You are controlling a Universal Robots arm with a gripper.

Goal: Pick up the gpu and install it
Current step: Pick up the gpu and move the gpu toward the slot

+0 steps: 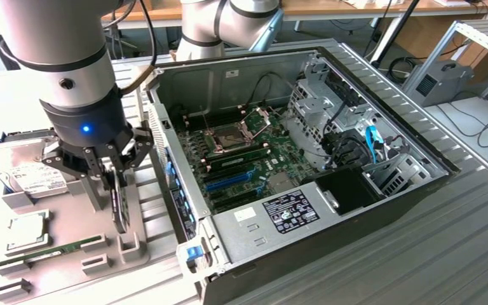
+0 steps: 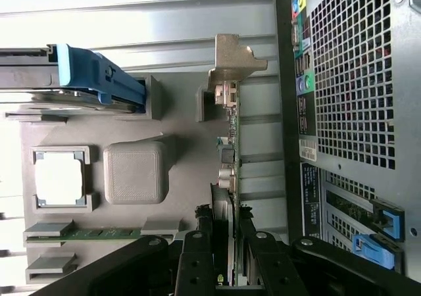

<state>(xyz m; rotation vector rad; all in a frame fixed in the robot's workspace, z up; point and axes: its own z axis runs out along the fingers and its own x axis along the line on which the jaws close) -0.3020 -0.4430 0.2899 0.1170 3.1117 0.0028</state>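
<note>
The gpu [image 1: 122, 215] hangs on edge above the grey fixture tray [image 1: 74, 279], at the exterior view's left of the open computer case [image 1: 329, 210]. In the wrist view the gpu [image 2: 227, 152] shows edge-on, its silver end bracket [image 2: 231, 59] at the far end. My gripper [image 1: 117, 197] hangs straight above the card. In the wrist view the gripper [image 2: 225, 260] straddles it, and the black fingers [image 2: 197, 260] press against both faces. The card hangs clear of its slot.
The tray also holds a hard drive [image 1: 28, 173], a processor [image 1: 25, 230] and a long memory stick [image 1: 53, 249]. The case's motherboard [image 1: 244, 152] lies exposed, with blue slots [image 1: 227, 181]. The case's perforated rear wall [image 2: 355, 79] stands close beside the card.
</note>
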